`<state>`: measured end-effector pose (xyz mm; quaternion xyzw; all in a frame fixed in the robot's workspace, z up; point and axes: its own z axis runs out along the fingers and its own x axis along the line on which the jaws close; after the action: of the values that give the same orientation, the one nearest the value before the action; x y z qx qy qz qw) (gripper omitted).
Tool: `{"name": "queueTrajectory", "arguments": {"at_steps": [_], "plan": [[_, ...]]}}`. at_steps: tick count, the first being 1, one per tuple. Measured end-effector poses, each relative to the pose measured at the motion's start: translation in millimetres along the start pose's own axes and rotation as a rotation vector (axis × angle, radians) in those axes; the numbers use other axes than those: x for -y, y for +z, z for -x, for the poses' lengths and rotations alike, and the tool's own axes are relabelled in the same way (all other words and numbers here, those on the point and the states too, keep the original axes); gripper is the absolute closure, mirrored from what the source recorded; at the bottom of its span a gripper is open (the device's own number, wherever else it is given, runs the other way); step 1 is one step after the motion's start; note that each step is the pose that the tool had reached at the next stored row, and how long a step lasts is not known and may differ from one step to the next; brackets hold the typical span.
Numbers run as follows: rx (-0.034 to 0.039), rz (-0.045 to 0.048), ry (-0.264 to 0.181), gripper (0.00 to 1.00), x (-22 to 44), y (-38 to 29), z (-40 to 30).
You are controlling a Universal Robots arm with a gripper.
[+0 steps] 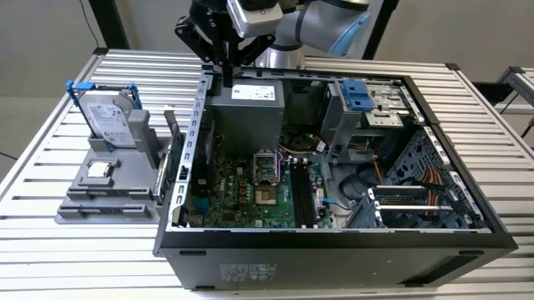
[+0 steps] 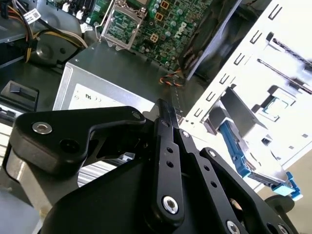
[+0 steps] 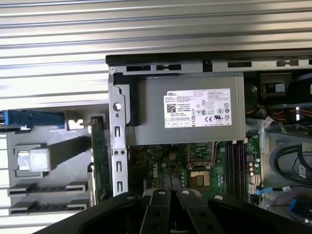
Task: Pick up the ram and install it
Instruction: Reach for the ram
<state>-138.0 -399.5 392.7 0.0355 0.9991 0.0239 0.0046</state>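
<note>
Checking exterior view: gripper [image 1: 227, 79] hangs over the power supply [image 1: 250, 112] at the far edge of the open computer case [image 1: 334, 250]. Its fingers are together with nothing between them. Ram [image 1: 165, 169] sits in the long low slots at the near end of the grey holder [image 1: 92, 209] on the slatted table [image 1: 50, 250], apart from the gripper.

Second wrist view: fingers [image 2: 165, 117] close to one dark tip above the power supply [image 2: 97, 97].

First wrist view: ram [image 3: 100, 161] is in the long dark slots at the holder's lower left, with the processor chip [image 3: 38, 160] near it.

Judgement: light, stiff, thin, and fragile at chips and contacts. Pinch the flat faces at mid-length along the free upper edge; avoid twisting.
</note>
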Motion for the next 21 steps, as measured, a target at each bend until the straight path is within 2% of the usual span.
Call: {"name": "queueTrajectory", "arguments": {"at_steps": [12, 21], "plan": [[-0.0043, -0.0003, 0.000, 1.00, 0.5, 0.0, -3.4], [-0.0104, -0.0008, 0.001, 1.00, 1.0, 0.0, -8.4]]}}
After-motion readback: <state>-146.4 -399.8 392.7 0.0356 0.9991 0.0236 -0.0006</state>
